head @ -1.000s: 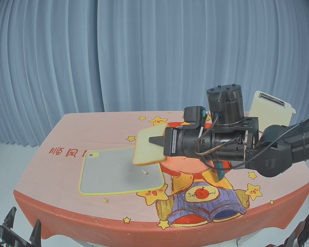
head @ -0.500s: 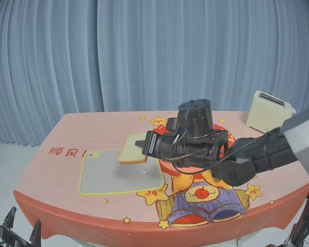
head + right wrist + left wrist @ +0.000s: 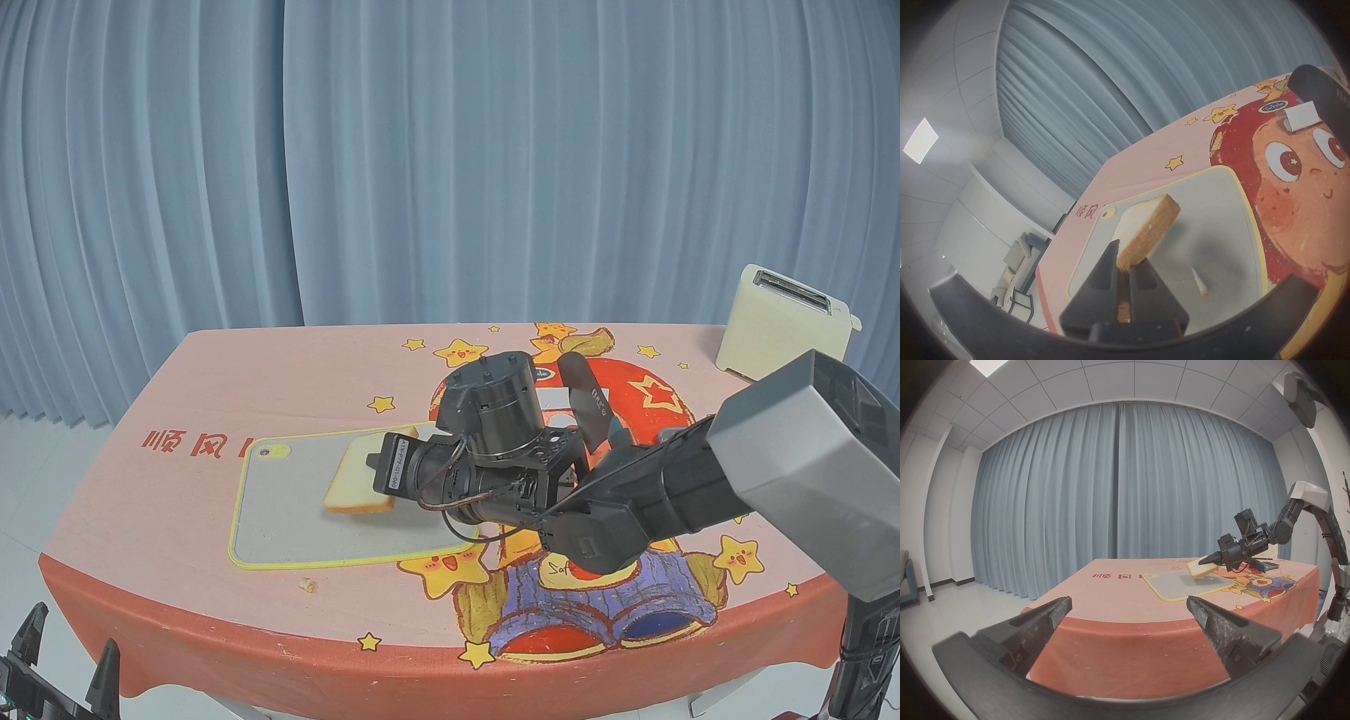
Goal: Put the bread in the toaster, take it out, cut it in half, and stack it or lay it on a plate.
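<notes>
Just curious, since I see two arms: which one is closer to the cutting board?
Right. The right end effector holds bread over the board; the left end effector sits low, off the table's near left corner, well apart from it.

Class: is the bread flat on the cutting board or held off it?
Held off it, tilted: the right claw grips the bread, whose shadow falls on the cutting board.

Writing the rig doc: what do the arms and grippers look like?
Right arm: black links, one boxy grey segment, black cylinder at the wrist, looped black cables, white label strip. Right gripper and left gripper: black, tapered pointed fingers, scuffed on the left.
</notes>
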### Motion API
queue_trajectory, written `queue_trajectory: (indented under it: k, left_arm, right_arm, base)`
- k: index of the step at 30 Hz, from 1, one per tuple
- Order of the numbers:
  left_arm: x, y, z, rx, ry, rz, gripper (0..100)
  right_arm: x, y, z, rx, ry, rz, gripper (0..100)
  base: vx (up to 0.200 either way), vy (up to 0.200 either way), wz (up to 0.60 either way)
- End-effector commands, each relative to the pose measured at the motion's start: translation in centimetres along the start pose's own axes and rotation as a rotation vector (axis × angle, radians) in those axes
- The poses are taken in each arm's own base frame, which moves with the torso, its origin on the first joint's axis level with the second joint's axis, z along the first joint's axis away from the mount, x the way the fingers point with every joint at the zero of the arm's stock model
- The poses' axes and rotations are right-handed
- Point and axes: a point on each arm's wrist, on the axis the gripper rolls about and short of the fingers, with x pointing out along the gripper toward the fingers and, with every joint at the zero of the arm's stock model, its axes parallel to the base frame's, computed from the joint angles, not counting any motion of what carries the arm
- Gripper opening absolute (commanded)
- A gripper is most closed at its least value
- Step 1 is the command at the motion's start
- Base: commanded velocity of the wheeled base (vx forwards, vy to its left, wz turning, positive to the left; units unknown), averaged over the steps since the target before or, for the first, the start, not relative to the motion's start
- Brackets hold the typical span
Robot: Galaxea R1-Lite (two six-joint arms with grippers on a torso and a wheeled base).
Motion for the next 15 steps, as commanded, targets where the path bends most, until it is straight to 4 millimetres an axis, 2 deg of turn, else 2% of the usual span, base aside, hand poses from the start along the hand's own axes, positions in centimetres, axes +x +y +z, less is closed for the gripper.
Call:
queue_trajectory:
  k: [1,15]
  left_arm:
    - [0.14,0.0,-0.49,0.0,0.019,0.001,100]
    - [0.14,0.0,-0.49,0.002,0.019,-0.001,100]
  right_arm:
    - [0.74,-0.37,-0.51,0.0,0.009,-0.01,0]
    - [0.35,-0.25,-0.47,0.004,0.002,-0.02,0]
  base:
    - [0.0,0.0,0.0]
    - [0.0,0.0,0.0]
